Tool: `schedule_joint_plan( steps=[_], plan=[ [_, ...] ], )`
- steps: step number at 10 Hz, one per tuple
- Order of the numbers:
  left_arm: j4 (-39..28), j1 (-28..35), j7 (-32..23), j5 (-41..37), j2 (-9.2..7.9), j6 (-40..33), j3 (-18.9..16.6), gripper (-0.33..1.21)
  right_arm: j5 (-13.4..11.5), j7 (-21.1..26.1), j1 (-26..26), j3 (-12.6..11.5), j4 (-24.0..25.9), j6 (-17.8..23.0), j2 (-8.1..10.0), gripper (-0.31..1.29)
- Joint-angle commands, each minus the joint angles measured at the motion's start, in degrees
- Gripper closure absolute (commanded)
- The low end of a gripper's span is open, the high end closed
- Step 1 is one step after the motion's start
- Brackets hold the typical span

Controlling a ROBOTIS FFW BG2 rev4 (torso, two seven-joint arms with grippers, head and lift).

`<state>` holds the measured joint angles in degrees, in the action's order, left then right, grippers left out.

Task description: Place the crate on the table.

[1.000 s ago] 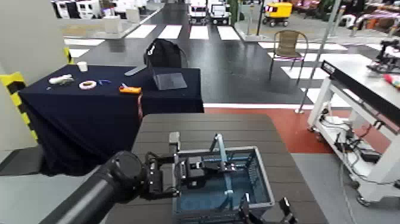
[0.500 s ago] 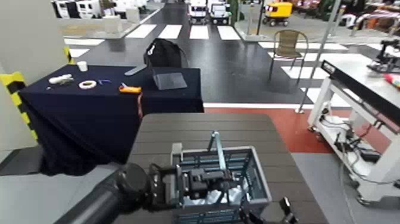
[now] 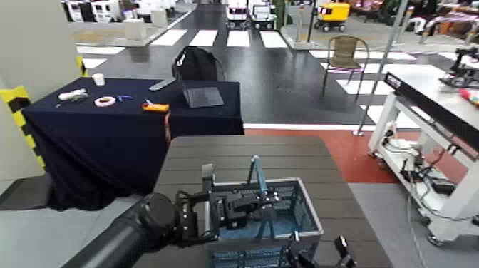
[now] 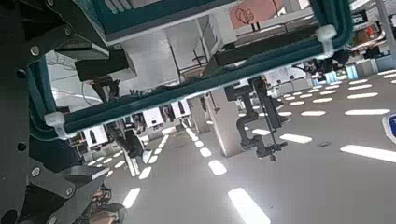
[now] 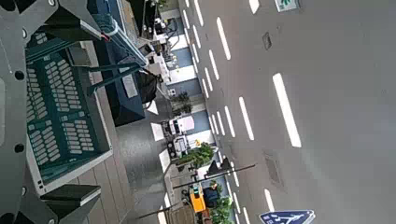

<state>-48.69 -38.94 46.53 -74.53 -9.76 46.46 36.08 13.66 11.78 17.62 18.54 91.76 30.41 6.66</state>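
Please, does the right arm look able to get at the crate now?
Probably yes: the open right gripper is at the near right corner of the crate, and I see nothing between them.

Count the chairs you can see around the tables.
2. One, tan-backed, stands on the dark floor to the left of the white-framed workbench; the other, draped in black, is behind the navy-clothed table, partly hidden by it.

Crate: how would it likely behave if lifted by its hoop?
The crate should stay stiff, given its framed rim and lattice walls. It is probably light for its size, the walls being slotted. Hung from one thin hoop, it may well swing or tip.
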Motion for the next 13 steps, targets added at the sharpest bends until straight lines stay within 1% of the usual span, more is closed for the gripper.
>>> schedule_joint_plan(
  steps=[1, 3, 4, 6, 8, 9, 10, 11, 12, 13],
  plan=[
    [-1.24, 0.10, 0.67, 0.79, -0.18, -2.96, -1.10, 0.25, 0.14, 0.00, 0.05, 0.00, 0.09, 0.00, 0.02, 0.14],
    [-4.58, 0.98, -0.03, 7.03, -0.61, -6.12, -4.61, 0.20, 0.23, 0.00, 0.22, -0.26, 0.18, -0.26, 0.10, 0.14],
    [-7.21, 2.03, -1.62, 10.72, -0.97, -7.70, -7.16, 0.20, 0.23, 0.00, 0.22, -0.26, 0.27, -0.44, 0.02, 0.14],
    [-16.35, 6.69, -8.65, 15.91, -2.64, -9.72, -13.40, 0.20, 0.23, 0.00, 0.31, -0.35, 0.35, -0.52, 0.10, 0.14],
    [-29.27, 13.72, -17.44, 23.55, -3.51, -10.78, -21.75, 0.20, 0.23, 0.00, 0.40, -0.44, 0.53, -0.61, 0.02, 0.14],
    [-35.16, 17.85, -21.92, 25.66, -4.04, -12.98, -24.12, 0.20, 0.23, 0.00, 0.49, -0.61, 0.62, -0.70, 0.02, 0.14],
    [-40.70, 21.98, -26.22, 28.30, -4.04, -16.76, -26.23, 0.20, 0.23, 0.00, 0.58, -0.79, 0.70, -0.79, 0.02, 0.14],
    [-46.06, 27.17, -30.53, 31.90, -2.99, -21.06, -28.78, 0.20, 0.23, 0.00, 0.66, -0.97, 0.79, -0.79, -0.07, 0.14],
    [-50.19, 31.39, -33.43, 36.65, -1.93, -24.67, -30.63, 0.20, 0.05, -0.17, 0.84, -1.23, 0.88, -0.79, -0.25, 0.14],
    [-51.69, 34.64, -35.37, 39.73, -1.93, -29.94, -30.45, 0.20, -0.04, -0.17, 0.93, -1.41, 0.97, -0.70, -0.25, 0.14]
  ],
)
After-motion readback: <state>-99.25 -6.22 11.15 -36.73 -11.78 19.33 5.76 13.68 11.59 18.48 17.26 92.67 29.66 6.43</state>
